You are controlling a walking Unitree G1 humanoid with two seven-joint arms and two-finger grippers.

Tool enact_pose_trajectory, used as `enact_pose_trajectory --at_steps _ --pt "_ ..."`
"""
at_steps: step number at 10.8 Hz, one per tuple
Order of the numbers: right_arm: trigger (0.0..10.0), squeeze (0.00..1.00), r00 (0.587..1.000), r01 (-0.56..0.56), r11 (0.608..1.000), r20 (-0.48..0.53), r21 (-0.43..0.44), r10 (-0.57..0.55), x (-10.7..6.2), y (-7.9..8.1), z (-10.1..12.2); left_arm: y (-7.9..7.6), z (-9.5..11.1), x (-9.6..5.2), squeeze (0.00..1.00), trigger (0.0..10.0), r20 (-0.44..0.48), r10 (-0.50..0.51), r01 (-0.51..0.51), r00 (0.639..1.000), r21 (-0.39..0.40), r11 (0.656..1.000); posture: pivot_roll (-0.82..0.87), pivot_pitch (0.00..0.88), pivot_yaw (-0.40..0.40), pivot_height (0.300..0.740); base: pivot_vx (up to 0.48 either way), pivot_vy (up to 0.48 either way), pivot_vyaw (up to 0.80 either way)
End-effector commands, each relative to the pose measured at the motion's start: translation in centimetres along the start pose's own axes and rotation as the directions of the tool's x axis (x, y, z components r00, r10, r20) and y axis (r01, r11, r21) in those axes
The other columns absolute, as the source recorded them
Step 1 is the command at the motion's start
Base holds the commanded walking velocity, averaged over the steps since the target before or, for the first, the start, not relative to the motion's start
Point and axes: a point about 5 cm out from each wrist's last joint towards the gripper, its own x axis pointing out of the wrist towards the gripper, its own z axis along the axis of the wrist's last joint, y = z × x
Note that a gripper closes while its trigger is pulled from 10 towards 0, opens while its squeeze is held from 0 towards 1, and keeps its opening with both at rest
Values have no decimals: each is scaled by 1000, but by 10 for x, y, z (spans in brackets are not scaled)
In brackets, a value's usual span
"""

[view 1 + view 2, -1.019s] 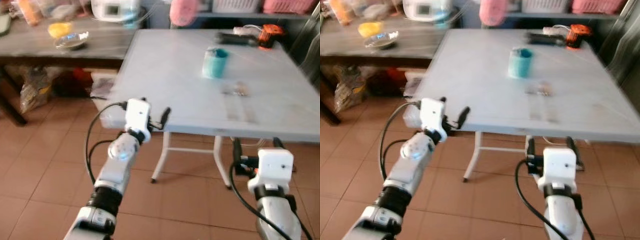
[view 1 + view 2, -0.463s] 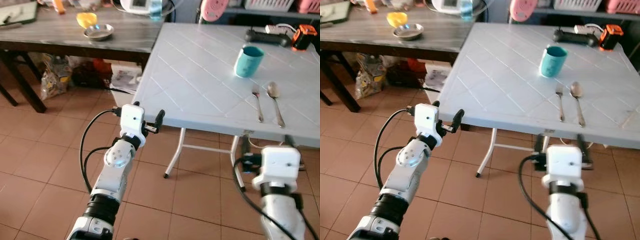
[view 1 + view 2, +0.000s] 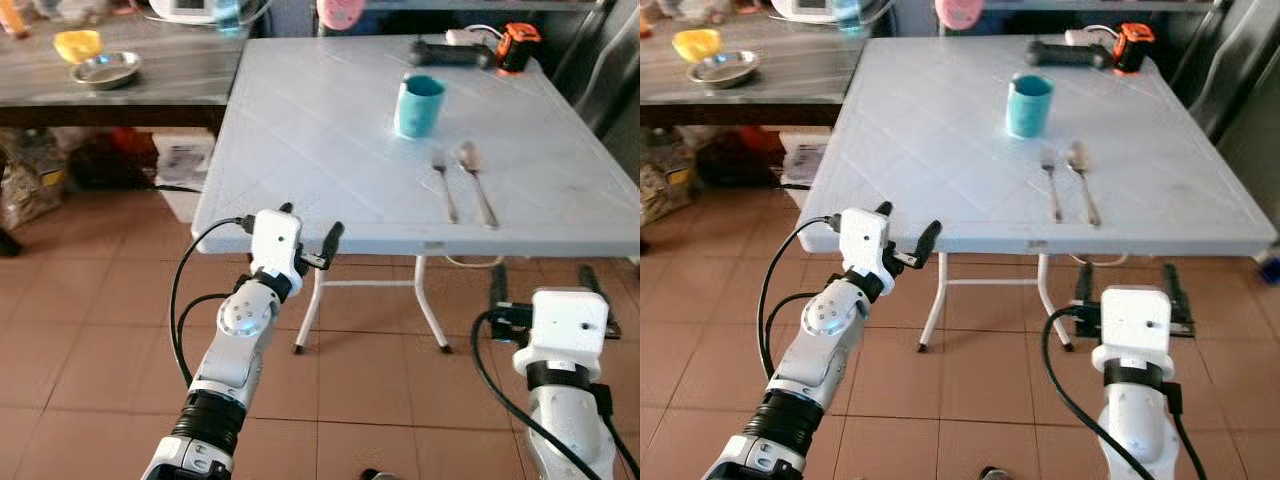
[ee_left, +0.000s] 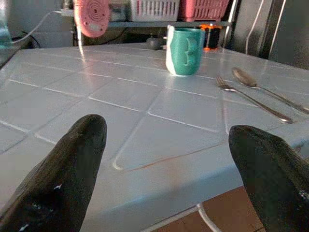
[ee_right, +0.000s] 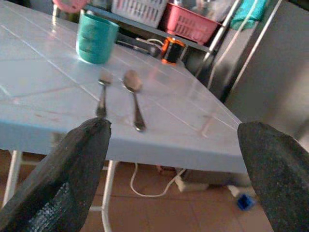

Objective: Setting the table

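At the upper left of the head view a dark wooden side table [image 3: 170,85] carries a shallow steel dish [image 3: 105,69] with a small yellow bowl [image 3: 77,44] just behind it. Low and left of centre, my left gripper [image 3: 310,245] hangs in front of the near edge of the pale blue plastic folding table [image 3: 300,140], fingers spread wide and holding nothing. On that table, right of centre, stands the teal cup [image 3: 418,105]; just nearer me lie the steel fork [image 3: 443,188] and steel spoon [image 3: 474,186], side by side and apart from the cup. At the far edge sits a black and orange power tool [image 3: 480,50]. At the lower right my right gripper [image 3: 548,298] is in front of the table edge, also wide and empty.

I judge the setting partly laid and a dish lacking. My next move would be turning towards the side table for the steel dish
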Motion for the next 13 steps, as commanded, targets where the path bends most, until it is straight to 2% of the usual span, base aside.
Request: enact_pose_trajectory --at_steps 1,5,13 --pt "10000 0 1000 -2 1000 19 -3 2 1 -1 4 3 4 1 0 10000 5 -8 8 1000 -14 1000 17 118 34 740 0 0 0" --pt "10000 0 999 -10 1000 35 -16 11 5 0 6 1 9 1 0 10000 30 -40 42 999 -46 998 22 114 26 740 0 0 0" --pt "10000 0 1000 -6 1000 29 -22 6 5 2 3 -7 4 -2 0 10000 5 -115 115 993 -62 991 23 112 39 740 304 0 0"
